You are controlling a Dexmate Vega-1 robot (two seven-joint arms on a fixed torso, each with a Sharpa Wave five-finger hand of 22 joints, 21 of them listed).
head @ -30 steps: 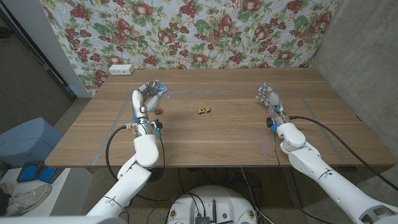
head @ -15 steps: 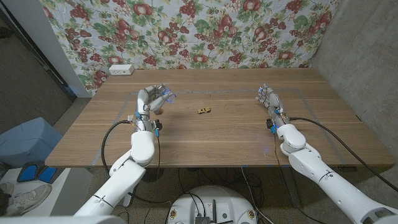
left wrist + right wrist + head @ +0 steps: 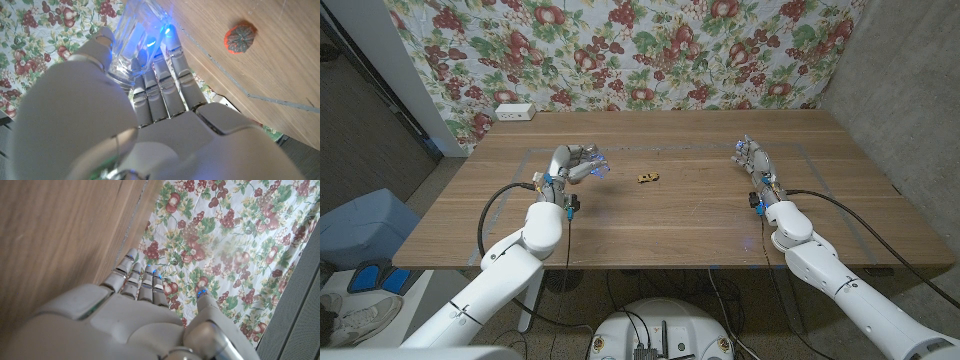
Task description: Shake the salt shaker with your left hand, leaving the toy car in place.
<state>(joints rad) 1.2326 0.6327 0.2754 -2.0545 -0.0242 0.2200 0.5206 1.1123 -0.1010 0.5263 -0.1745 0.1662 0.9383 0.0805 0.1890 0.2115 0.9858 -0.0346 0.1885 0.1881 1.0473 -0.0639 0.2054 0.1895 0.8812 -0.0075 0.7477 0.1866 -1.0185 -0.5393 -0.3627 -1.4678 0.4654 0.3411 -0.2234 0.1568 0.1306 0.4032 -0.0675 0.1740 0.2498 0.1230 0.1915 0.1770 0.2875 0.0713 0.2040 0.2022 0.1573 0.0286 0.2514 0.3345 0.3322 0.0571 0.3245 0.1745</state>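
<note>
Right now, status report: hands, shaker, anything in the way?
Left hand grips the salt shaker, lifted off the table. Right hand holds nothing. Toy car sits apart at mid-table, nothing in the way.

Left hand (image 3: 572,166): I have it on the table's (image 3: 660,225) left side, holding the salt shaker (image 3: 134,39) above the wood.
Toy car (image 3: 648,178): on the table, right of that hand.
Right hand (image 3: 753,158): far right, well apart from the car.
</note>
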